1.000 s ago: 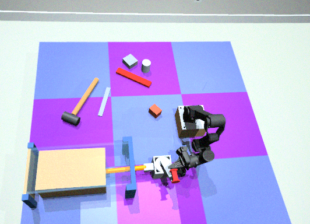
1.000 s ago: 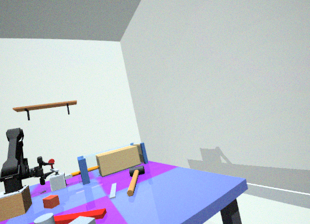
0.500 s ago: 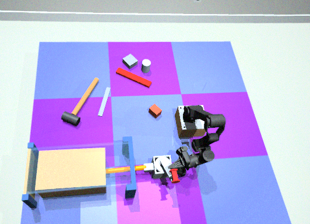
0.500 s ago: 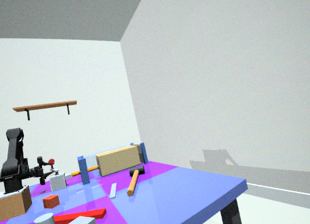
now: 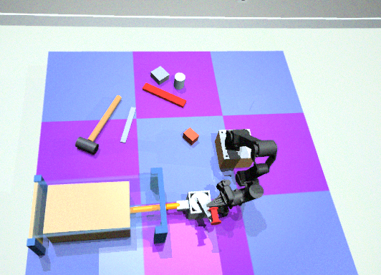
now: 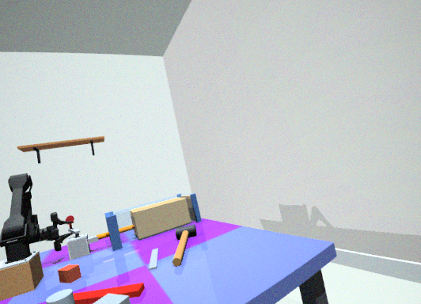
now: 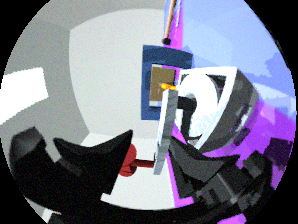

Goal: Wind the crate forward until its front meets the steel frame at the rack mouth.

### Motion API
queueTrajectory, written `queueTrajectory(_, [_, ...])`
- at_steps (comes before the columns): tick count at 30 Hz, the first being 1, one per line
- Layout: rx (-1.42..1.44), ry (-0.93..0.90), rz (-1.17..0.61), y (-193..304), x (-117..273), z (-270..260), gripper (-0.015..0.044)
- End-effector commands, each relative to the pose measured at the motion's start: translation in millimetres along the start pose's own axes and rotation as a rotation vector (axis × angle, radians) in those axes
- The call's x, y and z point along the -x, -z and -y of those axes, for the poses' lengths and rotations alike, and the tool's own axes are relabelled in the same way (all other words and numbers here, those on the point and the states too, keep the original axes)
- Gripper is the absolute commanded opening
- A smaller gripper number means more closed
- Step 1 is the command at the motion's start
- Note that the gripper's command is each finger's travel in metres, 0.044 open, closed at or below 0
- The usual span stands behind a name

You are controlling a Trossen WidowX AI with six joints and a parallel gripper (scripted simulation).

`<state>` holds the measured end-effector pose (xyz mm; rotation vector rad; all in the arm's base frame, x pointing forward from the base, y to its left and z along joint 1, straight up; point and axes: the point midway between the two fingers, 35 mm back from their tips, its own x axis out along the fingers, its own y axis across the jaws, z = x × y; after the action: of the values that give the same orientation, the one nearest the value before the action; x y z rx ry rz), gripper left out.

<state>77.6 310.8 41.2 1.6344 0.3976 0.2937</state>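
"Crate (image 5: 89,207) (image 6: 162,217) (image 7: 159,90) winding's your step?"

"Looks so. Your gripper (image 5: 217,206) (image 6: 66,228) (image 7: 149,135) is spread, pinching nothing, fingers astride the winch handle (image 5: 215,215) (image 6: 70,218) (image 7: 165,125). Key looks seated in the hand winch (image 5: 195,215) (image 6: 78,248) (image 7: 237,110)."

"Crate position?"

"Flat in the cubby, short of your blue mouth frame (image 5: 162,203) (image 6: 111,230) (image 7: 146,100). Next, probably regrip or push the handle round; watch for tipping."

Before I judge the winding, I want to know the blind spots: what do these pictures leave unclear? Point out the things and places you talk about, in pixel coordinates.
- Winch handle's (image 5: 204,206) (image 7: 165,131) square key: hidden in the top and wrist views by the winch (image 5: 195,213) (image 6: 78,246) (image 7: 240,107) and handle.
- Crate's (image 5: 87,208) (image 6: 162,218) (image 7: 161,82) underside: hidden by its own body, top and exterior views.
- Grey block (image 6: 112,299): cut off by the exterior view's lower edge.
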Motion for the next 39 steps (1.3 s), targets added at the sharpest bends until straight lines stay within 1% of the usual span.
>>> queueTrajectory(1, [-0.005, -0.001, 0.0, 0.2, 0.1, -0.6, 0.024])
queueTrajectory(39, [-0.004, 0.0, 0.0, -3.1, 0.8, -1.5, 0.024])
